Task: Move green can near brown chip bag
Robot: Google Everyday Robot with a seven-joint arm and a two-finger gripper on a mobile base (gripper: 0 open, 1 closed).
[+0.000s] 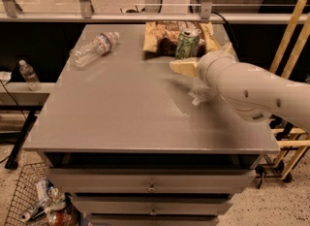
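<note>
The green can (pixel 187 44) stands upright at the table's far edge, right in front of and touching the brown chip bag (pixel 164 32), which lies flat behind it. My gripper (pixel 201 59) is just in front of and to the right of the can, low over the table (pixel 121 118). It is open and empty. One tan finger (pixel 183 67) shows below the can, apart from it. My white arm comes in from the right and leaves most of the bag's right end in view.
A clear plastic water bottle (pixel 92 49) lies on its side at the far left of the table. A small bottle (pixel 28 74) stands on a ledge to the left. Yellow rails (pixel 290 31) rise at the right. A wire basket (pixel 34 201) sits on the floor.
</note>
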